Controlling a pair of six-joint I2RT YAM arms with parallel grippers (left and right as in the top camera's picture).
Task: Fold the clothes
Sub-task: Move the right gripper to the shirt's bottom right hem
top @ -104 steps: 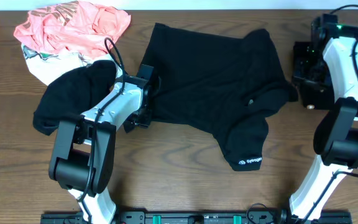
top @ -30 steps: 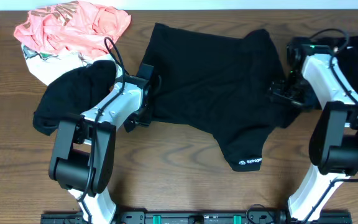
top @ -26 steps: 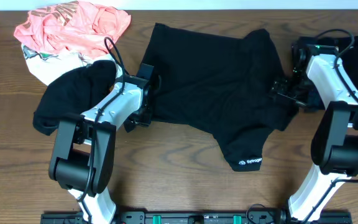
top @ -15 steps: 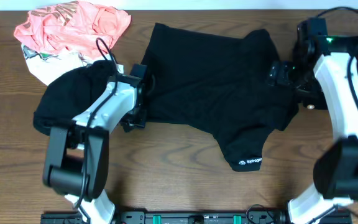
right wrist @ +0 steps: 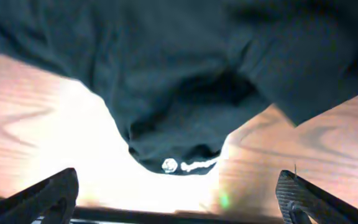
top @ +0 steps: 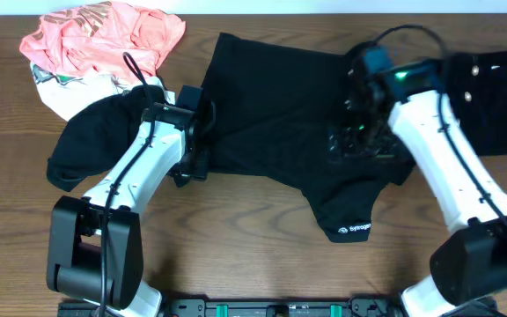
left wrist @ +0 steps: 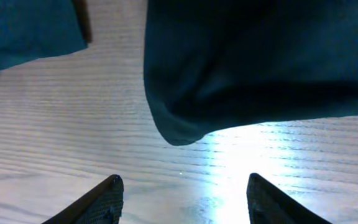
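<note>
Reads as pre-grasp for the first fold, nothing folded yet. Taking clock calls on the overhead view, 12 at the far edge of the table (top: 262, 255). Finding the black T-shirt (top: 289, 114) at table centre, spread mostly flat, rumpled on its 3 to 4 o'clock side, with a lobe bearing the white logo (top: 353, 229) sticking out toward 5. Putting the long axis roughly 11 to 5, logo end pointing at 5 toward the arm bases; can't tell collar from hem here. Placing the left gripper (top: 194, 145) at the shirt's 9 o'clock edge, just beside the 8 o'clock corner: jaws spread, nothing between them, bare wood below and the shirt corner just ahead in the wrist view. Placing the right gripper (top: 350, 141) over the shirt's 3 o'clock part: jaws spread wide, holding nothing, looking down at the logo end in its wrist view. Noting the other clothes: coral-pink garment (top: 104, 35) at 11, white printed garment (top: 64, 88) just under it, bunched black garment (top: 82, 145) at 9 beside the left arm, second black garment (top: 500, 106) at 3. Next move, probably: lower each gripper onto a shirt edge, pinch cloth cleanly, and smooth the rumpled 3 to 4 side before folding across the long axis. Worth watching for doubled layers on that side and for snagging the bunched garment at 9.
</note>
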